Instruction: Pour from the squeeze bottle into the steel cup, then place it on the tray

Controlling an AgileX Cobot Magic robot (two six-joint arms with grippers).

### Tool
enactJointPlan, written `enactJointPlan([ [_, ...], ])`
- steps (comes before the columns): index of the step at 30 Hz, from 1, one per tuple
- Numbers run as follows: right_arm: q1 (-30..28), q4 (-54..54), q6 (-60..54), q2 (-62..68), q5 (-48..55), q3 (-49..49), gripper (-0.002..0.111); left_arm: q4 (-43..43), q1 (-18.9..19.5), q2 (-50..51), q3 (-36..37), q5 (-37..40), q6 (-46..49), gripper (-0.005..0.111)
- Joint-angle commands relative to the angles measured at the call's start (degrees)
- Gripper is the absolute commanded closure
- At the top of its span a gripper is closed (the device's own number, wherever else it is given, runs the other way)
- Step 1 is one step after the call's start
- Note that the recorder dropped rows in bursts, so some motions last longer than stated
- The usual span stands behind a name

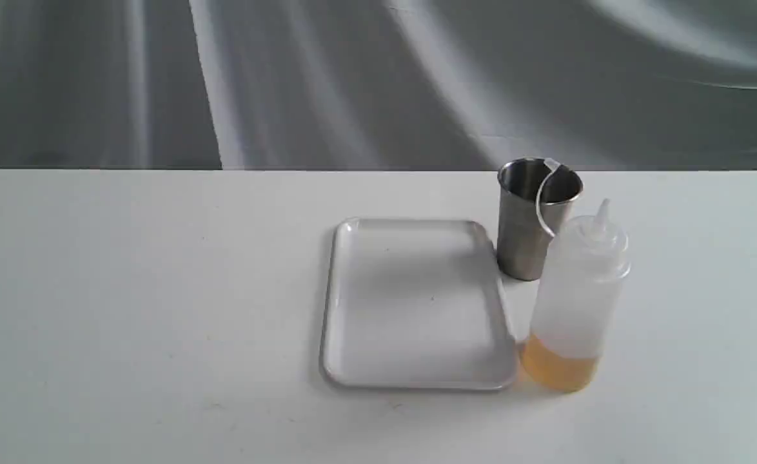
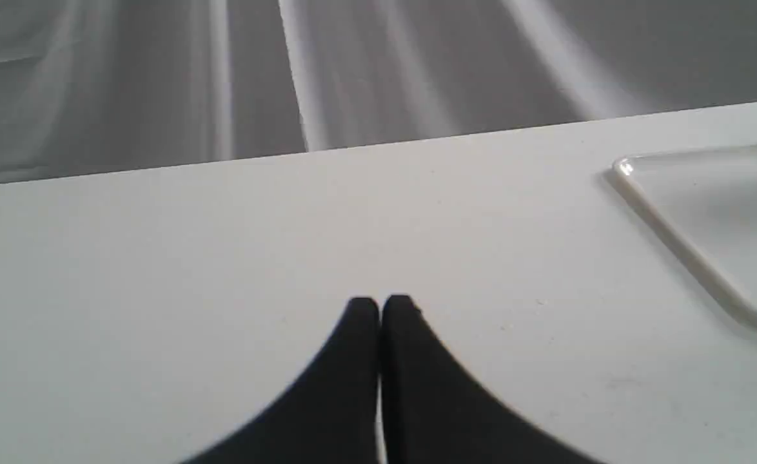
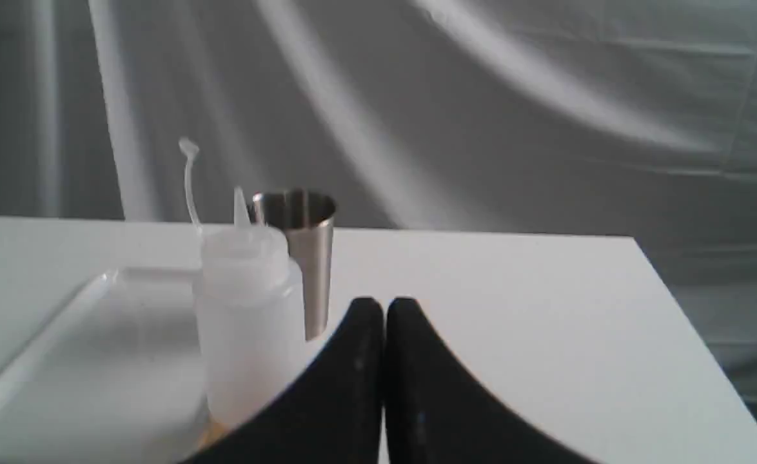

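The squeeze bottle (image 1: 575, 303) stands upright on the white table, amber liquid low in it, cap strap curling up. Just behind it stands the steel cup (image 1: 533, 216), upright. The white tray (image 1: 414, 303) lies flat to their left, bare. Neither gripper shows in the exterior view. My right gripper (image 3: 383, 308) is shut with nothing held; the bottle (image 3: 249, 322) and cup (image 3: 301, 258) stand a little beyond it, the tray (image 3: 82, 361) beside them. My left gripper (image 2: 380, 306) is shut and empty over bare table, with the tray's corner (image 2: 694, 212) off to one side.
The white table (image 1: 159, 309) ends at a far edge in front of a grey draped cloth backdrop (image 1: 353, 77). Its right edge (image 3: 688, 309) runs not far from the bottle and cup.
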Motion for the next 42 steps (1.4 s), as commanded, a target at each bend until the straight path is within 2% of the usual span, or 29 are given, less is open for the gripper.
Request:
enactJointPlan([
  [1,-0.32,0.26,0.23,2.92,2.98,-4.18,0.108,-0.04,-0.33,-0.15,0.25,-0.39,-0.09,0.107],
  [14,-0.32,0.28,0.33,26.94,2.59,-17.28,0.108,-0.04,-0.33,-0.15,0.25,-0.39,-0.32,0.107],
  [18,1.97,0.16,0.33,32.59,2.23,-19.12,0.108,-0.04,-0.33,-0.15,0.25,-0.39,-0.22,0.107],
  [25,7.03,-1.2,-0.32,39.93,-6.46,-19.12,0.108,-0.04,-0.33,-0.15,0.25,-0.39,-0.09,0.107],
  [30,8.18,-1.44,-0.32,46.1,-7.38,-18.14,0.108,-0.04,-0.33,-0.15,0.25,-0.39,-0.09,0.107],
  [42,8.3,-1.44,-0.32,59.9,-28.96,-4.57,0.108,-0.04,-0.33,-0.15,0.25,-0.39,-0.28,0.107],
])
